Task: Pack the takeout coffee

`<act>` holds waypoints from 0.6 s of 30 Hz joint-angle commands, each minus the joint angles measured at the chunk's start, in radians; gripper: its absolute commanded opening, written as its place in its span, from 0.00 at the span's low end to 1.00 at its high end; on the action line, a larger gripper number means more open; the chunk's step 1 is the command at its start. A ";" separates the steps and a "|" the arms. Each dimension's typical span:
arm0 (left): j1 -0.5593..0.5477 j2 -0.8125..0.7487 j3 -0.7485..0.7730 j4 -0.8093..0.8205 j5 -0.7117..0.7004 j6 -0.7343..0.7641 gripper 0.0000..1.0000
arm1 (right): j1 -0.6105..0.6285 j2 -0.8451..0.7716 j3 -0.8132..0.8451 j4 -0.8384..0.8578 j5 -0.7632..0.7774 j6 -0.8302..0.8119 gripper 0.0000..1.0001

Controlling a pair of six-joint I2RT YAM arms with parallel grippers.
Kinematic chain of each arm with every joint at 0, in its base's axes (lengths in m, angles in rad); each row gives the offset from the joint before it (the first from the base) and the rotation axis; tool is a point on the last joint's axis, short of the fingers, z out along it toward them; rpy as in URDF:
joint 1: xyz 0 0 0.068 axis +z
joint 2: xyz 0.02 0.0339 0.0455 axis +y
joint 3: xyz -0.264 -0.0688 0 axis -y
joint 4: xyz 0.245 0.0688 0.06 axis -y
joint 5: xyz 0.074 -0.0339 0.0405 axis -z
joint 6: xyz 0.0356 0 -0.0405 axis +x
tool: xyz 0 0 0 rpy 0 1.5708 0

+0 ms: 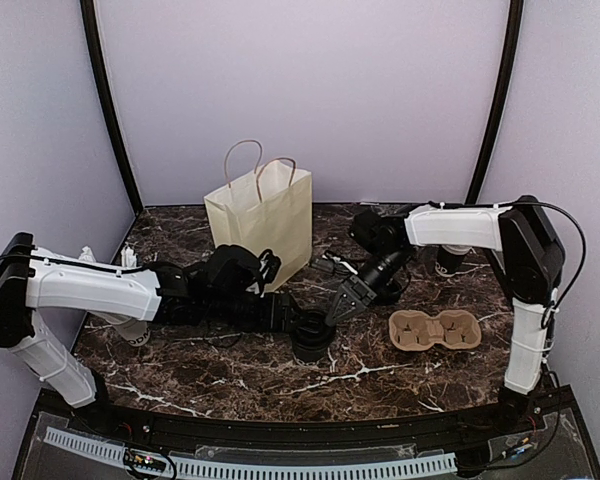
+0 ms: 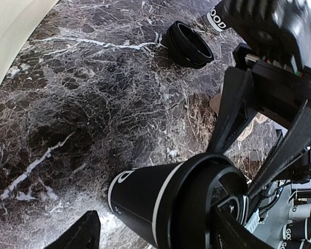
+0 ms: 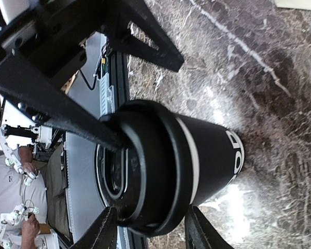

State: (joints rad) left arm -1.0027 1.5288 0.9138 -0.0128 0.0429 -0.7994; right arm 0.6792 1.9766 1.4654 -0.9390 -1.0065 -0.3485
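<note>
A black takeout coffee cup [image 1: 313, 338] with a white band and a black lid stands upright near the table's middle front. In the left wrist view the cup [image 2: 140, 199] sits between the fingers of my left gripper [image 2: 155, 213], which is open; one finger reaches over the lid [image 2: 205, 199]. My left gripper [image 1: 292, 322] comes in from the left. My right gripper [image 1: 340, 305] comes in from the upper right. In the right wrist view my right gripper [image 3: 150, 209] is open, its fingers either side of the lid's rim [image 3: 155, 171]. The tan two-hole tray [image 1: 435, 330] lies empty to the right.
A cream handled paper bag [image 1: 263, 215] stands upright behind the cup. A loose black lid [image 2: 189, 44] lies on the marble beyond the cup, beside another black cup [image 2: 220, 21]. A white cup of sticks [image 1: 128, 262] stands at the far left, behind my left arm.
</note>
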 commanded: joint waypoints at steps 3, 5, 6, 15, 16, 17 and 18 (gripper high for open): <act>0.034 0.030 0.019 0.041 0.031 0.072 0.74 | 0.026 -0.083 -0.079 0.031 -0.004 0.017 0.45; 0.036 0.042 0.019 0.043 0.043 0.077 0.73 | 0.023 -0.094 -0.096 0.052 0.022 0.045 0.45; 0.036 0.045 0.018 0.045 0.050 0.078 0.73 | 0.021 -0.099 -0.107 0.062 0.029 0.055 0.45; 0.037 0.066 -0.009 0.058 0.073 0.066 0.70 | 0.015 -0.104 -0.139 0.130 0.053 0.149 0.43; 0.038 0.065 -0.009 0.057 0.074 0.060 0.69 | 0.015 -0.098 -0.139 0.136 0.053 0.156 0.42; 0.038 0.064 -0.011 0.055 0.079 0.056 0.69 | 0.015 -0.094 -0.139 0.138 0.049 0.161 0.42; 0.038 0.060 -0.014 0.055 0.080 0.049 0.69 | 0.015 -0.088 -0.137 0.139 0.043 0.164 0.42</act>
State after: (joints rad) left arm -0.9668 1.5799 0.9199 0.0742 0.1101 -0.7456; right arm 0.6937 1.8919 1.3281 -0.8371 -0.9615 -0.2245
